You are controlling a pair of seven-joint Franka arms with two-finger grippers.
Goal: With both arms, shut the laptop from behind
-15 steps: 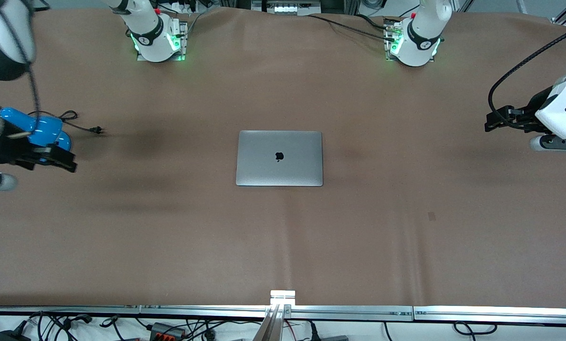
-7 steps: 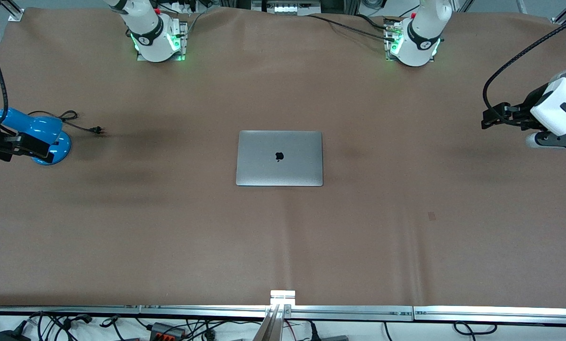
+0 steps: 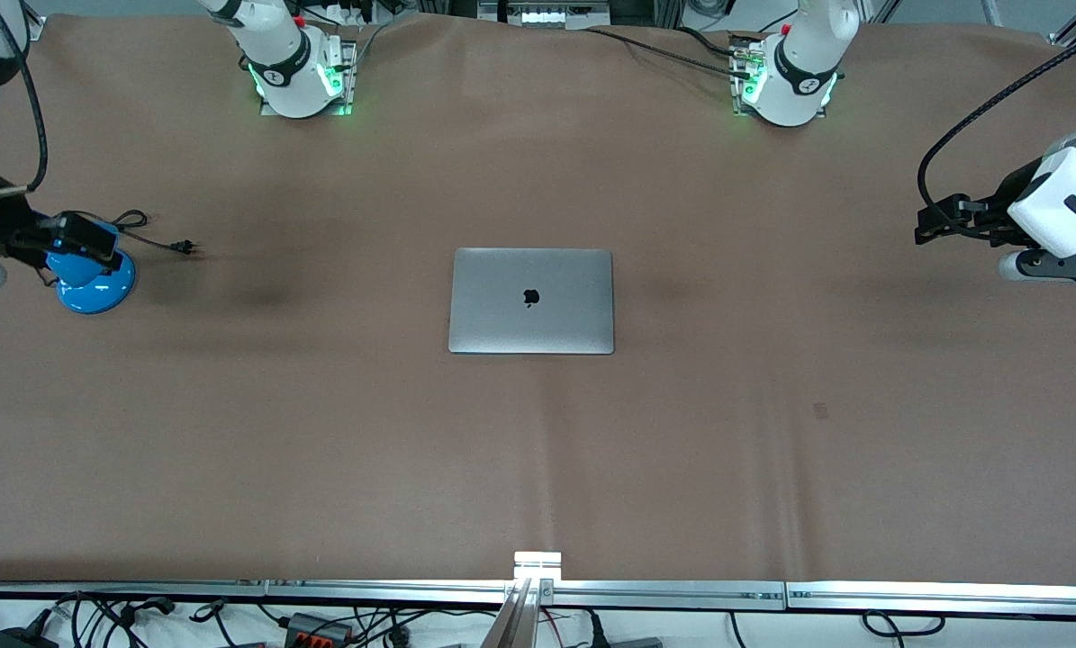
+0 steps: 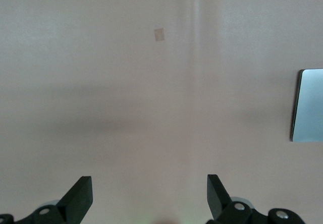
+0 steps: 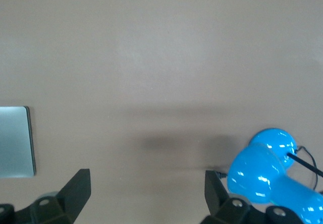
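**Operator:** Since a second ago my right gripper (image 3: pixel 74 236) has pulled back toward its own end of the table; it now sits over the blue lamp (image 3: pixel 94 283), where before it hung nearer the front camera. I see its fingers (image 5: pixel 75 188) spread wide with nothing between them.

**Colleague:** And the lamp itself?

**Operator:** It hasn't shifted. Its black cord (image 3: pixel 155 236) trails toward the middle of the table, plug lying loose. I judge I've parked the arm there simply to clear the work area.

**Colleague:** Moving across, where's the laptop?

**Operator:** Mid-table, the laptop (image 3: pixel 531 301) lies flat with its lid fully down and the dark logo facing up. It is well apart from both grippers. By my reading the closing is already done, which is why neither arm is near it.

**Colleague:** And the other arm?

**Operator:** My left gripper (image 3: pixel 938 225) hovers over bare brown table cover (image 3: pixel 772 468) at the left arm's end, barely moved in the last half second. Its fingers (image 4: pixel 81 196) are also parted and empty. I take both arms to be retracting to rest poses, released so nothing drags the lid back up.
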